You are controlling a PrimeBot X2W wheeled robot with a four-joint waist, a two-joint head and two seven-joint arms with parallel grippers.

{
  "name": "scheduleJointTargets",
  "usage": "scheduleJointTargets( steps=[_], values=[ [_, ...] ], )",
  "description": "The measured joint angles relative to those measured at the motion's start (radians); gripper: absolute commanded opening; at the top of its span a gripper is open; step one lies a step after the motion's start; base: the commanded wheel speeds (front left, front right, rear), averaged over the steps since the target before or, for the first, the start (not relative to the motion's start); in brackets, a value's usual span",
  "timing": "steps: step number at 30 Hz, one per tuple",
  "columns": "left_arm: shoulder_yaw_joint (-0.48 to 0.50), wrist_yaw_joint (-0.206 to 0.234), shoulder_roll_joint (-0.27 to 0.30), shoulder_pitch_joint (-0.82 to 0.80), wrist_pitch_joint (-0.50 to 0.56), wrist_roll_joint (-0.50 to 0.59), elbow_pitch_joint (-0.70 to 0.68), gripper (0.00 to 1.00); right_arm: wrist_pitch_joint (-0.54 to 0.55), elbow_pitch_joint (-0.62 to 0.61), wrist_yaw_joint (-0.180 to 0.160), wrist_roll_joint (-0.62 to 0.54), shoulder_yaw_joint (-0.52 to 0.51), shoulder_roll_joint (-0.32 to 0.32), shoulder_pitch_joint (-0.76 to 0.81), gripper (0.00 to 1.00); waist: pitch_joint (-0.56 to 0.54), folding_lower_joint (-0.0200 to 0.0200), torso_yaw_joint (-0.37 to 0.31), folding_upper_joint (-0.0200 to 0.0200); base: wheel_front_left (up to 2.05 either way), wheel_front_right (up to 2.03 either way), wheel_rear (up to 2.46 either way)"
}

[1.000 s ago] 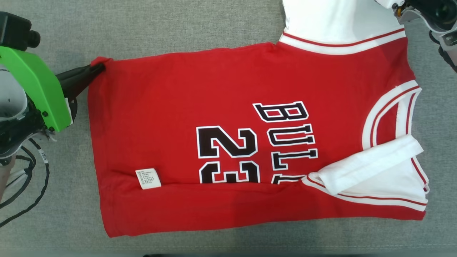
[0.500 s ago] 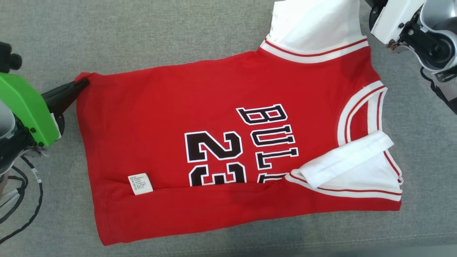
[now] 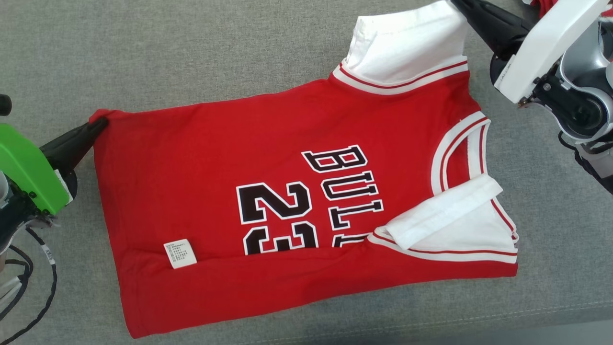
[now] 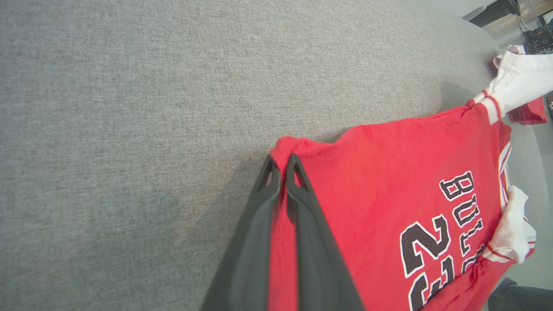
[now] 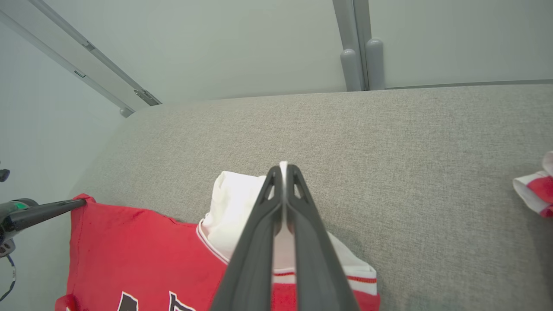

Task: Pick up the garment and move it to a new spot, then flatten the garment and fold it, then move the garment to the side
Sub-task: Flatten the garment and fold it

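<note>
The garment (image 3: 268, 158) is a red jersey with white sleeves and black "BULLS 23" lettering, lying partly folded on the grey cushion. My left gripper (image 3: 99, 124) is shut on its far left hem corner; the left wrist view shows both fingers (image 4: 283, 172) pinching that red corner (image 4: 285, 149). My right gripper (image 3: 460, 5) is shut on the edge of the far white sleeve (image 3: 407, 43), and in the right wrist view the white cloth (image 5: 235, 203) sits between the closed fingers (image 5: 284, 170). The near sleeve (image 3: 445, 215) lies folded over the chest.
A grey fabric surface (image 3: 191, 57) lies under everything. Another red-and-white cloth (image 5: 535, 190) lies off to the right. A white care label (image 3: 180, 253) sticks out near the hem. Pale wall panels (image 5: 259, 43) rise behind the cushion.
Both grippers, still shut on the jersey, have carried it leftward and nearer in the picture, and its left end has swung down; the right gripper's fingers have come into the head view.
</note>
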Motion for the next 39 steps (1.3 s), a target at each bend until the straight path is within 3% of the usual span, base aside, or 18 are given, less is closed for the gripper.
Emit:
scheduleJointTargets(
  steps=[25, 39],
  values=[
    [0.054, -0.007, -0.005, 0.157, -0.13, -0.026, -0.061, 0.0, -0.053, -0.234, -0.05, 0.034, -0.033, -0.123, 0.221, 0.0, -0.066, 0.0, 0.007, 0.0, 0.0, 0.0, 0.0],
    [0.067, -0.016, -0.025, 0.25, -0.201, -0.051, -0.079, 0.0, -0.106, -0.341, -0.074, 0.092, -0.102, -0.185, 0.38, 0.0, -0.097, 0.0, 0.016, 0.0, 0.0, 0.0, 0.0]
  ],
)
